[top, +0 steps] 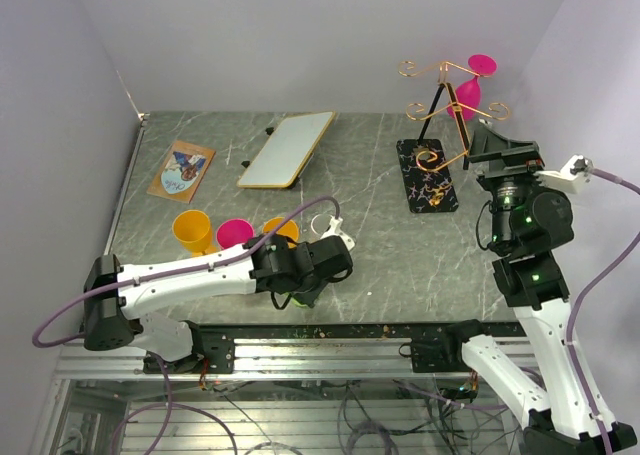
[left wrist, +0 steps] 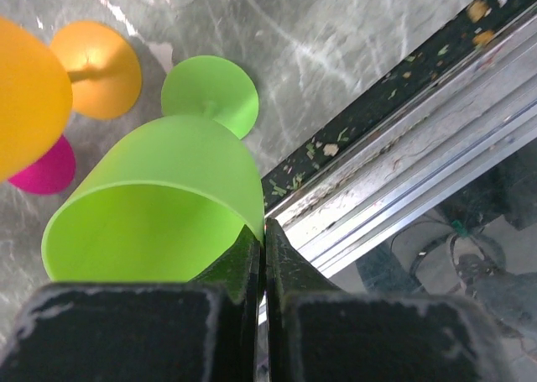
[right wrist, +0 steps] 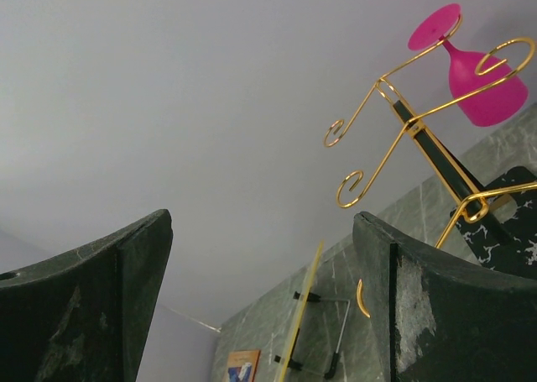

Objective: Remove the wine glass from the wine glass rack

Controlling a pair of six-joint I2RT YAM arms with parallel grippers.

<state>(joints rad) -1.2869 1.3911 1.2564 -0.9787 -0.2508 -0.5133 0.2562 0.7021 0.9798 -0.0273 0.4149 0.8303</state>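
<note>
only the left wrist view showed the green glass point(left wrist: 159, 189) in full, its foot on the marble table point(left wrist: 336, 38) beside the near rail. from overhead the left gripper point(top: 298, 291) hid nearly all of it. up close, the left fingers point(left wrist: 289, 273) were drawn together to a thin slit right at the glass's rim; whether they pinched its wall could not be told. an orange glass point(left wrist: 92, 67) stood at that frame's upper left. the right wrist view alone showed the right gripper point(right wrist: 262, 231) spread wide, with nothing between its pads, looking up at the wine glass rack point(right wrist: 394, 105). overhead, this gripper sat just below the rack, apart from it. the pink wine glass point(top: 470, 87) hung bowl-down from a wire arm at the upper right, farthest back, untouched.
</note>
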